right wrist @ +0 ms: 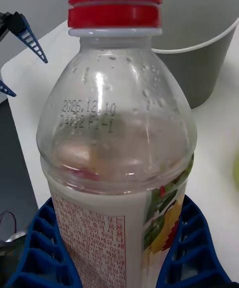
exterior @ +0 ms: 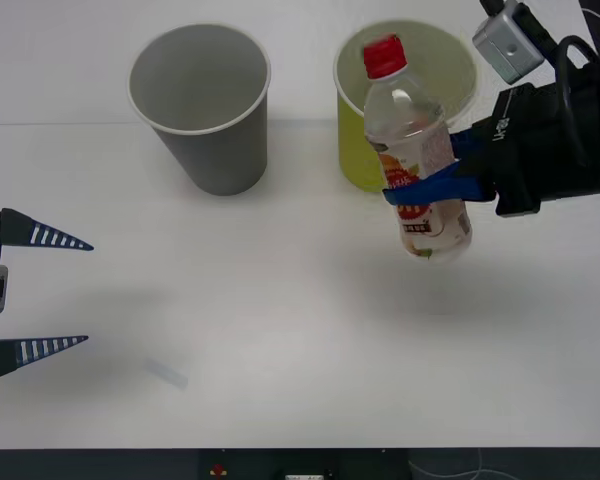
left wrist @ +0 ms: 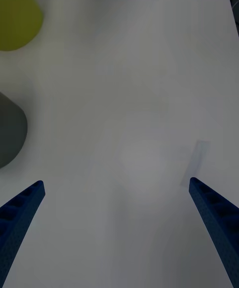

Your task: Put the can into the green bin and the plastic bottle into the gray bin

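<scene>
A big white table point(exterior: 300, 340) fills the space in front. A small clear strip of tape point(exterior: 166, 373) lies flat on it, near the left gripper's point(exterior: 88, 292) open fingertips and far from the right one.

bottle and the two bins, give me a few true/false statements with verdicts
1. The right gripper is shut on the bottle. True.
2. The bottle stands inside the gray bin. False: it is held in the air, in front of the green bin.
3. The left gripper is open and holds nothing. True.
4. The bottle's cap is blue. False: it is red.
5. The gray bin lies tipped over. False: it stands upright on the table.
</scene>
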